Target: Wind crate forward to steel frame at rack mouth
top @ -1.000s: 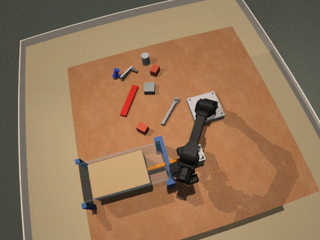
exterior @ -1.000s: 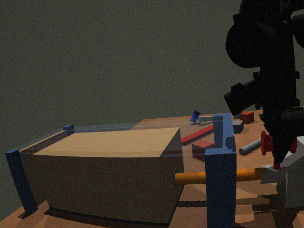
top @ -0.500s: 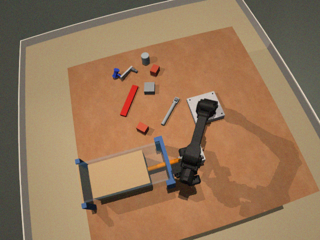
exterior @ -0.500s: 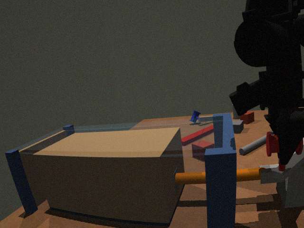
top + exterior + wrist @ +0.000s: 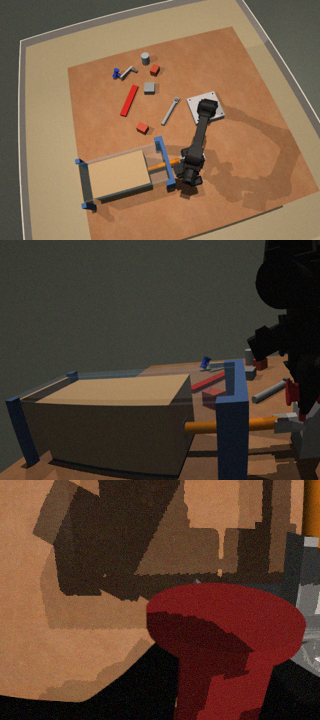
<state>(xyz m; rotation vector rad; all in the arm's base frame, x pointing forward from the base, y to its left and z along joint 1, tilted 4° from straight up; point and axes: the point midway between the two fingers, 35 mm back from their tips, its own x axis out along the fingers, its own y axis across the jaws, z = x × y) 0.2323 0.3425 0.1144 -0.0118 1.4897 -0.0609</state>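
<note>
The crate (image 5: 118, 175) (image 5: 116, 436) sits flat inside the clear-panelled cubby, with a gap between its front and the blue steel frame (image 5: 167, 165) (image 5: 232, 418). An orange strap rod (image 5: 161, 165) (image 5: 261, 424) runs from its front through the frame to the grey winch (image 5: 308, 444), which the arm mostly hides in the top view. My gripper (image 5: 305, 407) (image 5: 204, 638) is shut on the red knob (image 5: 291, 392) (image 5: 227, 607) of the winch handle, above the winch and just outside the frame. The square key and the round hole are hidden.
A crank with a blue knob (image 5: 116, 73) (image 5: 205, 362), a red bar (image 5: 129, 100), a grey wrench (image 5: 169, 112) (image 5: 268, 392), red blocks (image 5: 154, 70) (image 5: 142, 127), a grey block (image 5: 149, 88) and a grey cylinder (image 5: 145, 58) lie behind the cubby and winch.
</note>
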